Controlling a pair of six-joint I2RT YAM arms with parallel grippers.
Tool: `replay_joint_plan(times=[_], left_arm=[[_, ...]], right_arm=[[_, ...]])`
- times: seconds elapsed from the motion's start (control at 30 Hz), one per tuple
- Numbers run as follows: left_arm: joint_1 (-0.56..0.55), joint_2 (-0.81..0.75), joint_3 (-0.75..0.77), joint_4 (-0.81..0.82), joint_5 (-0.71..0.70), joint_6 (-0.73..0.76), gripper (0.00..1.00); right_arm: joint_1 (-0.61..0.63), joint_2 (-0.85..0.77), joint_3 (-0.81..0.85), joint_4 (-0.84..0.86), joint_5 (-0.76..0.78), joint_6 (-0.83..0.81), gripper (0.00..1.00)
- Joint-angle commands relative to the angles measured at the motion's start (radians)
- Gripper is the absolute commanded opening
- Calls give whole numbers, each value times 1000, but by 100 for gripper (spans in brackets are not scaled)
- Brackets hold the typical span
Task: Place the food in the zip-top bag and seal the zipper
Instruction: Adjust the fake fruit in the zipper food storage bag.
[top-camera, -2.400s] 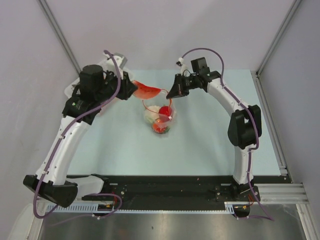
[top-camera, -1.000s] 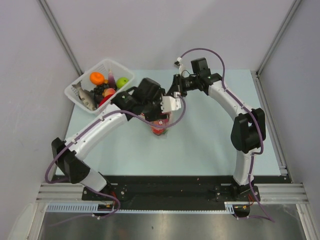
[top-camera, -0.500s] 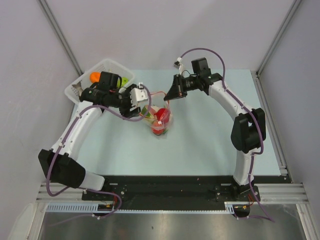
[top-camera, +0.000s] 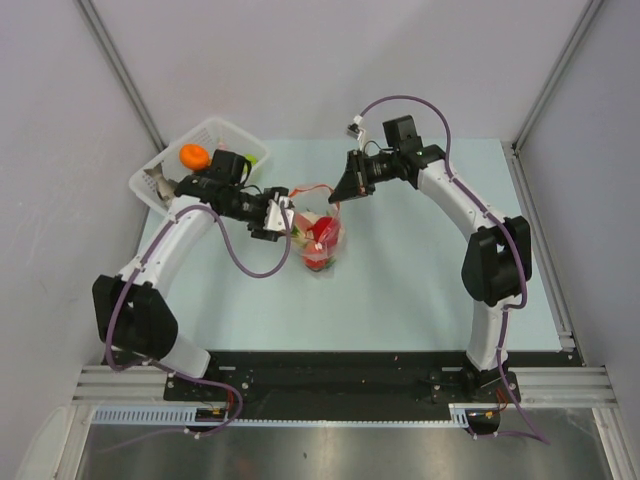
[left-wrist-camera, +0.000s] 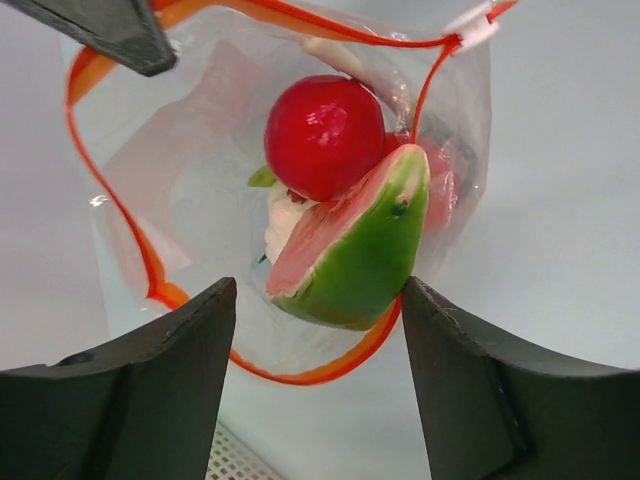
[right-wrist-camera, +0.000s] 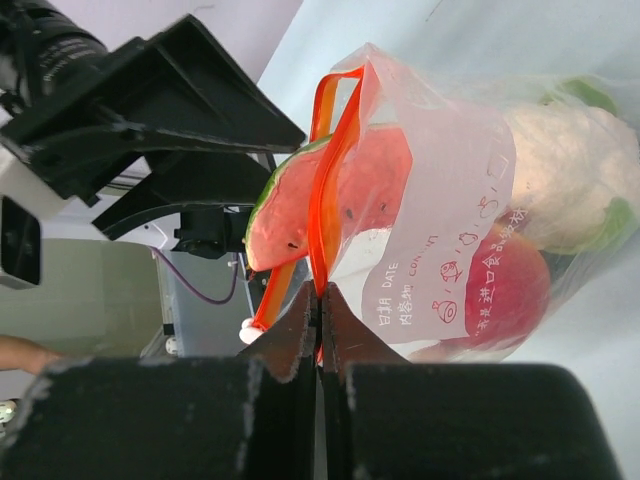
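Pinching the zipper (right-wrist-camera: 320, 220), the right fingers (right-wrist-camera: 285, 340) hold the zip-top bag (right-wrist-camera: 450, 190) open so the spread left fingers (left-wrist-camera: 170, 360) can drop the watermelon slice (left-wrist-camera: 350, 250) in.

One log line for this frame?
left gripper open | watermelon slice in zip-top bag mouth | right gripper shut on zipper | mouth unsealed

My fingers (left-wrist-camera: 130, 400) stand spread apart at the open zip-top bag (left-wrist-camera: 185, 165); between them a green-rinded melon slice (left-wrist-camera: 350, 250) lies across the zipper (left-wrist-camera: 160, 293), touching a red tomato (left-wrist-camera: 325, 135) inside.
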Motion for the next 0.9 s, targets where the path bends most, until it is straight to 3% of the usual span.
replay_joint_plan(times=[0.0,0.13,0.3,0.43,0.57,0.87], left_arm=[[1,48,75,-105,73,200,68],[0,71,90,-151,70,254,62],[-11,88,138,-219,50,309,35],[-40,111,288,-286,-5,254,22],[-118,161,412,-354,-163,196,12],[-313,212,471,-421,-614,165,9]], right_arm=[[-5,12,61,-3,-35,-20,0],[-7,23,78,-9,-37,-18,0],[-7,31,89,-11,-32,-17,0],[-3,37,101,-9,-34,-12,0],[1,39,101,-9,-40,-12,0],[7,42,109,-31,-46,-27,0]])
